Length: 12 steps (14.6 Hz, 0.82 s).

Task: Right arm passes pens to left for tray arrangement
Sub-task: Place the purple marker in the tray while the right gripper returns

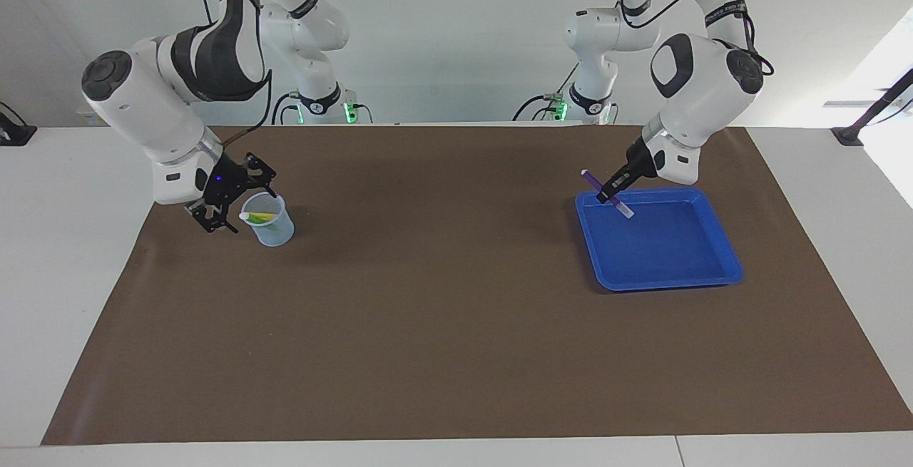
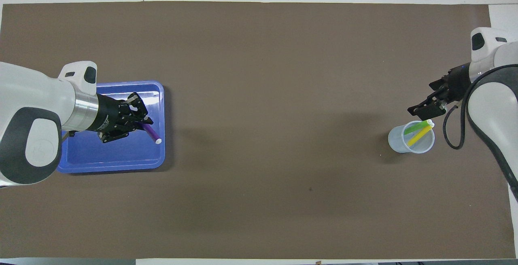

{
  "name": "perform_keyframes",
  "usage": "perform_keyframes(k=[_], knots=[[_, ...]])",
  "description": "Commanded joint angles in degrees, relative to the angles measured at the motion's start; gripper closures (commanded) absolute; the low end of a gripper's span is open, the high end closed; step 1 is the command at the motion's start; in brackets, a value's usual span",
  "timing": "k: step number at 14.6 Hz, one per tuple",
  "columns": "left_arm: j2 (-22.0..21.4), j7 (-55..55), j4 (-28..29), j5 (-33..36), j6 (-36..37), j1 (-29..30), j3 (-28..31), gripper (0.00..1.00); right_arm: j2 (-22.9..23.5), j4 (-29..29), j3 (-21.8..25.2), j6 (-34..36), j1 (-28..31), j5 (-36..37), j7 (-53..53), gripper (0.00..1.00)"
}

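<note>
At the right arm's end of the desk (image 1: 456, 396), the right gripper (image 1: 217, 219) hangs well above the table near the translucent cup (image 1: 271, 228), its fingers spread wide and holding nothing. The cup stands upright on the brown mat (image 1: 428, 296) and holds two pens leaning against its rim: the green pen (image 2: 419, 126) and the yellow pen (image 2: 420, 134), both with their pale tips up. The middle stretch of the mat lies bare between the two arms. Toward the left arm's end sits the blue tray (image 1: 677, 274), flat on the mat. The left gripper (image 1: 612, 194) is over the side of the tray nearest the desk's middle, about halfway along it, its fingertips clamped on the purple pen (image 1: 592, 182). The pen is tilted, one end raised above the tray's rim and the white-capped end pointing down toward the tray; whether that lower tip touches the tray floor cannot be told. In the overhead view the purple pen sticks out from the gripper toward the tray's edge.
</note>
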<state>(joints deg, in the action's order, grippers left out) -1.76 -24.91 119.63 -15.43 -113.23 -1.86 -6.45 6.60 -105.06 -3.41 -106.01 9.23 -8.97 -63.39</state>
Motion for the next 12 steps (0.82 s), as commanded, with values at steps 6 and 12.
perform_keyframes(k=[6,12], knots=[[5.88,21.99,7.98,10.06,-12.87,0.99,-0.05,1.00,-2.64,-11.82,-0.89,-7.11,2.46,1.41,-14.83,0.20],[8.26,24.56,7.90,10.15,-14.12,0.63,-0.05,1.00,-3.18,-12.97,-0.81,-7.02,2.81,1.50,-14.92,0.40]])
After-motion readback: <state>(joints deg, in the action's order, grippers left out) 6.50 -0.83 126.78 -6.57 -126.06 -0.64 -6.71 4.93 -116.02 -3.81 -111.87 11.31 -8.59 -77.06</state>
